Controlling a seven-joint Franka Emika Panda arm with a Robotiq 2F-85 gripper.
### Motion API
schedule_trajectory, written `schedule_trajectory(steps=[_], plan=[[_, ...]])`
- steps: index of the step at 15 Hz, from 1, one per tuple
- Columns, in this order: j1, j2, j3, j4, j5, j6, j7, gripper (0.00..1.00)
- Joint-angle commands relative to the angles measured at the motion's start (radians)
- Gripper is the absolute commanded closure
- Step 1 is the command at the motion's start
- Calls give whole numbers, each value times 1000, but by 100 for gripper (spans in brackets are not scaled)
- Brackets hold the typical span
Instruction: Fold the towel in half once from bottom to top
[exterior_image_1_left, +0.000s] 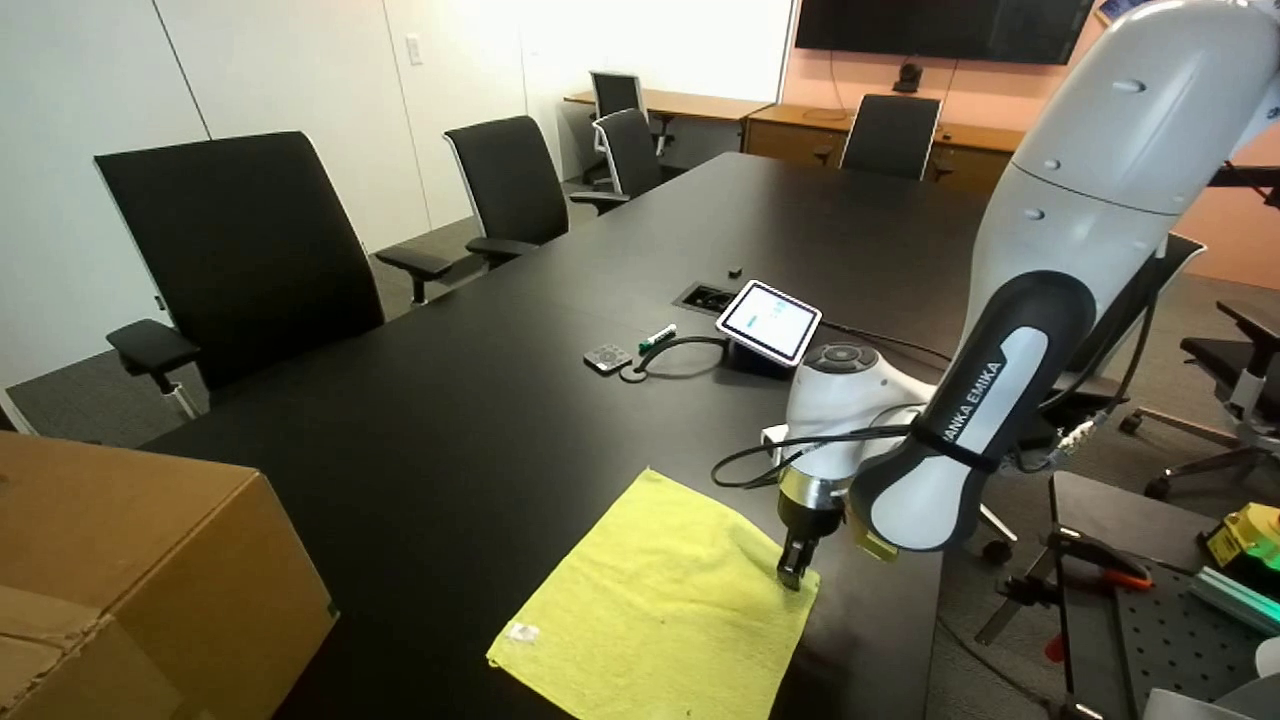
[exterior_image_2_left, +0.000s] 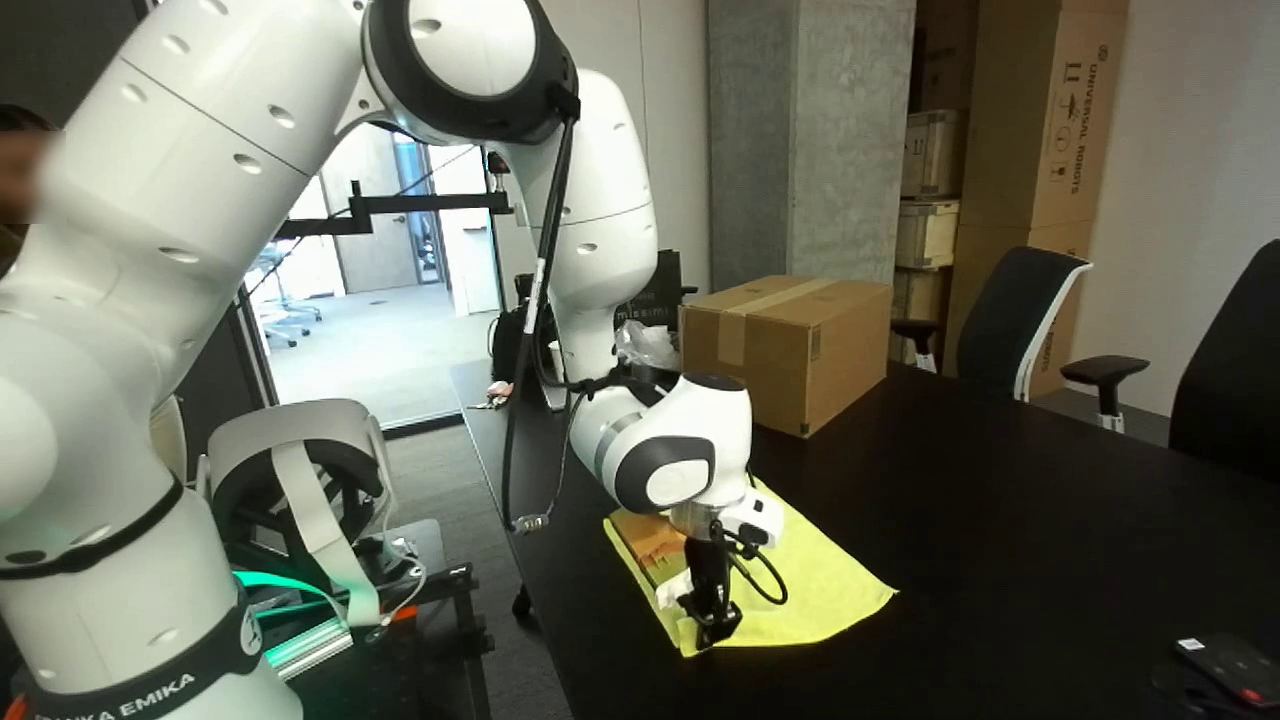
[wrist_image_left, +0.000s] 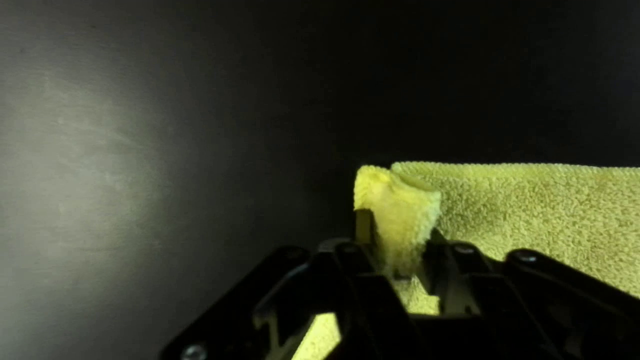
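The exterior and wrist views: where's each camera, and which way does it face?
In an exterior view: raised, facing along the table toward the wall screen; arm and gripper show.
In an exterior view: beside the arm, facing past the towel to the cardboard box; arm and gripper show.
Wrist view: mounted above the gripper, facing down at the towel; gripper fingers show.
Both exterior views share towel, table, cardboard box, gripper.
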Motion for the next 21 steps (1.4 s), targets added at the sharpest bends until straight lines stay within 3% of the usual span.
schedule_trajectory(steps=[1,3,5,14,17,21], plan=[[-5,-65,3,-33,17,-41,-26,96],[-15,-81,9,-31,21,-55,-31,100],[-27,-73,14,-7,27,-71,-34,94],[-116,-59,104,123,126,-78,-53,97],[-86,-33,88,212,134,-82,-29,97],[-10,44,15,370,110,-91,31,97]])
